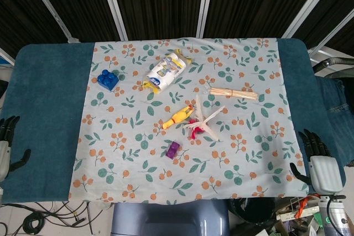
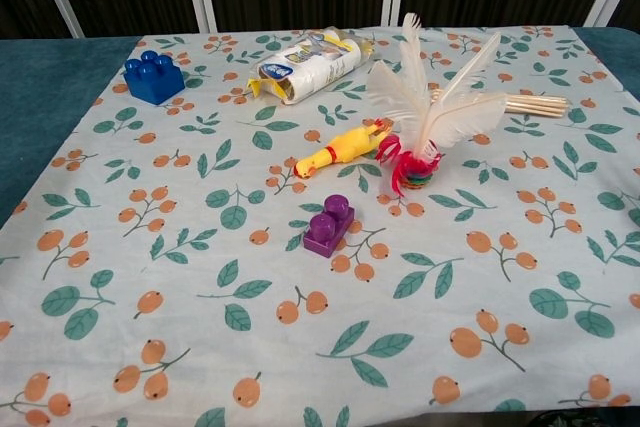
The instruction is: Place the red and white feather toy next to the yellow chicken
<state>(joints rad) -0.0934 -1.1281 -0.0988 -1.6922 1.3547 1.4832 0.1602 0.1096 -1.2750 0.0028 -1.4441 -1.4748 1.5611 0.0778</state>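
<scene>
The red and white feather toy [image 2: 420, 137] is found standing on its coloured base at centre right of the chest view, white plumes spread upward, just beside the tail end of the yellow chicken [image 2: 335, 151], which lies on its side on the floral cloth [image 2: 300, 347]. Contact between the two cannot be confirmed. The placement is judged complete. The right hand [image 1: 319, 165] is seen at the lower right corner of the head view, off the cloth, fingers apart and nothing held. The left hand [image 1: 6, 146] is recorded at the lower left edge, fingers likewise spread and empty. A bundle of wooden sticks [image 2: 530, 104] lies close behind the plumes, and a purple brick [image 2: 330, 224] rests near the chicken, lower in the frame. The remaining risk is judged to be tipping: the toy is light and top-heavy, and a tug on the cloth could topple it away from the chicken.
</scene>
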